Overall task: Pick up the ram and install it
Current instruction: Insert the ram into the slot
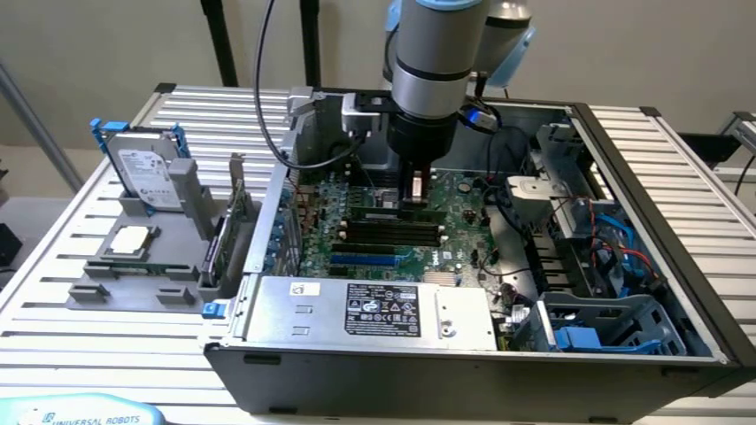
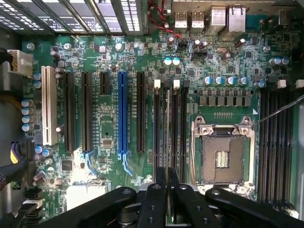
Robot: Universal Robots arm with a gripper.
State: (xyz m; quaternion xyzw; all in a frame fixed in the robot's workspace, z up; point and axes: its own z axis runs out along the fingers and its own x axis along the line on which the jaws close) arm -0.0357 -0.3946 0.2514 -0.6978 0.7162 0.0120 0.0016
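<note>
Under the gripper [image 1: 413, 202], ram [image 1: 405, 212]; label "UNIVERSAL ROBOTS" [image 1: 88, 418].

Arm's upper part [image 1: 443, 18] running off the exterior view's top edge. Hand [image 2: 167, 190] cut by the wrist picture's edge, linkages hiding the board beneath. Ram [image 1: 416, 193] partly hiding between the fingertips; its lower edge against the slots too small to tell. Power supply label [image 1: 384, 312] text unreadable.
</note>
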